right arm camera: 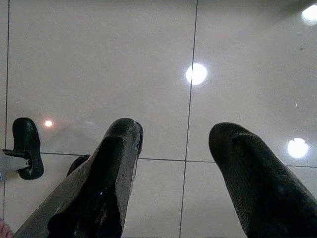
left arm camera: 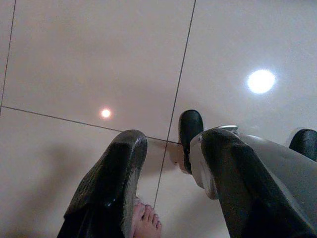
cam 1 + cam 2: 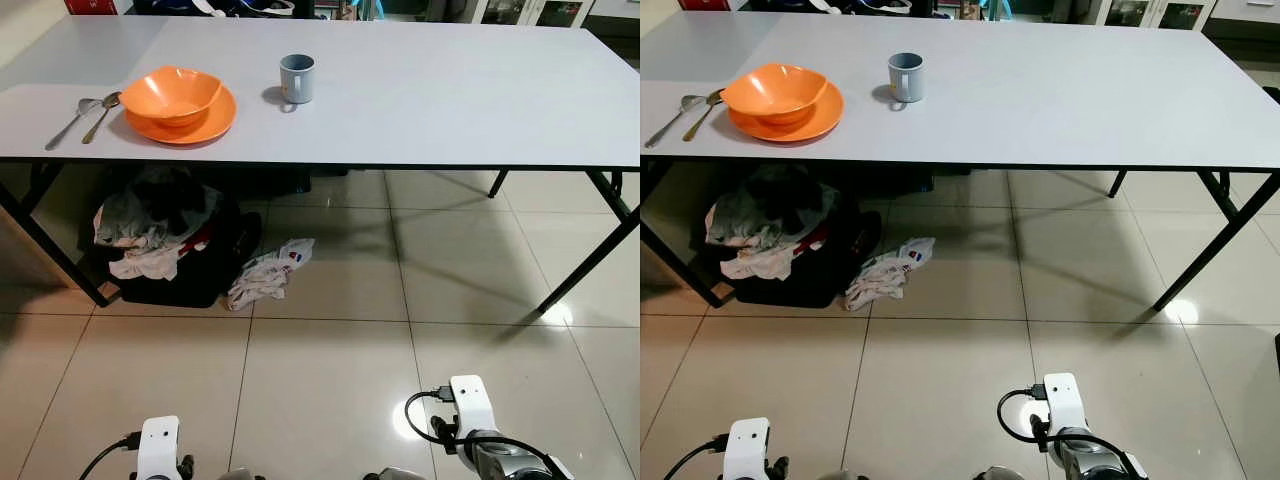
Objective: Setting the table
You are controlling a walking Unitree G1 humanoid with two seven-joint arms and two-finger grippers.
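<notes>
Ahead, a long table (image 3: 420, 100) with a smooth, matt pale-grey top and thin black folding legs stands on glossy beige floor tiles (image 3: 330, 380) that throw back round spots of ceiling light. On the robot's left part of the top sits the place setting: a shiny orange bowl (image 3: 182, 94) with a wavy rim rests inside a flat orange plate (image 3: 190, 125) of the same plastic-looking finish. Just beside the plate, on its left, lie two metal spoons (image 3: 88, 113) side by side, bowls touching or nearly so, handles pointing toward the table's near edge. To the right of the plate, apart from it, stands a grey-blue mug (image 3: 297, 78), cylindrical, its handle turned toward the near edge.

Under the table, below the plate, a black basket (image 3: 190, 280) is heaped with crumpled grey, white and red cloth (image 3: 150, 225); beside it on the tiles lies a white bag (image 3: 268, 273) with a red and blue print — too small to read.

Both arms hang low, well apart from the table. The left gripper (image 2: 171, 178) points at the floor with its two black, finely ribbed fingers spread and nothing between them; the robot's black foot and bare toes (image 2: 144, 221) of a person show beyond them. The right gripper (image 1: 178, 168) likewise hangs over the tiles — fingers wide apart, empty.
</notes>
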